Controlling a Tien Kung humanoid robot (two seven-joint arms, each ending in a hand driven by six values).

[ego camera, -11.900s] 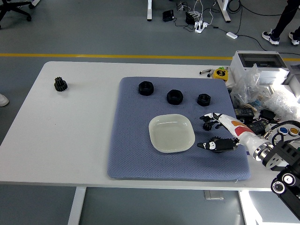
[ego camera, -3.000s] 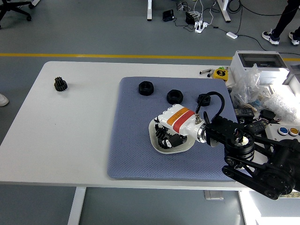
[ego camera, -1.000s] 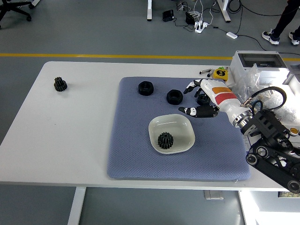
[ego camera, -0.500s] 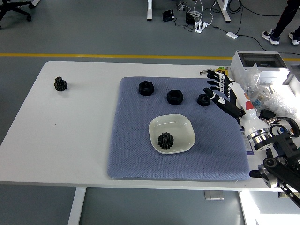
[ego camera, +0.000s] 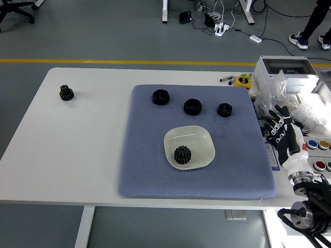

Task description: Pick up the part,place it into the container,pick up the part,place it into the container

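The right hand (ego camera: 282, 132) hangs just off the mat's (ego camera: 155, 175) right edge, fingers spread and holding nothing. One gear (ego camera: 182, 154) already sits in the white dish (ego camera: 199, 137), so a second pick looks due. The nearest candidate is the small black nut (ego camera: 224, 109), up and to the left of the hand; two larger nuts (ego camera: 192, 106) lie further left. I'd come down over it from above and close gently. It is dark, low and many-sided. A second gear (ego camera: 66, 92) sits far left on the worktop (ego camera: 77, 150).
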